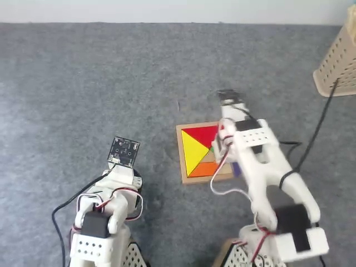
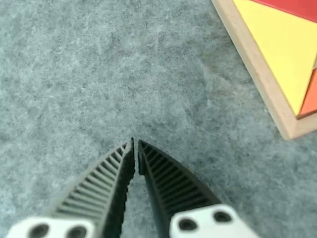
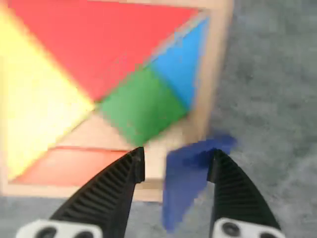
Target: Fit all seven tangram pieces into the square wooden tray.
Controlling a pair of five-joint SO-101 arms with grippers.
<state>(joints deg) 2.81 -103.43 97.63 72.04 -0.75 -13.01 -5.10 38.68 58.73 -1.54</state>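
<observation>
- The tray [image 1: 180, 153] sits mid-table on the grey carpet [image 1: 83, 83], just ahead of your right arm [image 1: 261, 161].
- In it you have a red piece [image 3: 99, 44], a yellow piece [image 3: 34, 104], a green piece [image 3: 141, 106], a light blue piece [image 3: 185, 69] and an orange piece [image 3: 69, 166]. A bare wooden patch [image 3: 99, 134] shows between green and orange.
- A dark blue piece [image 3: 185, 178] lies tilted across the tray's near rim, partly out over the carpet.
- Your right gripper [image 3: 177, 152] hangs over that rim with its jaws wide apart. The dark blue piece is between them, close to one finger, with a clear gap to the other.
- Your left gripper [image 2: 134, 143] is over bare carpet beside the tray's corner. Its jaws are closed almost tip to tip and hold nothing.
- A perforated beige container [image 1: 339, 61] stands at the far right edge.
</observation>
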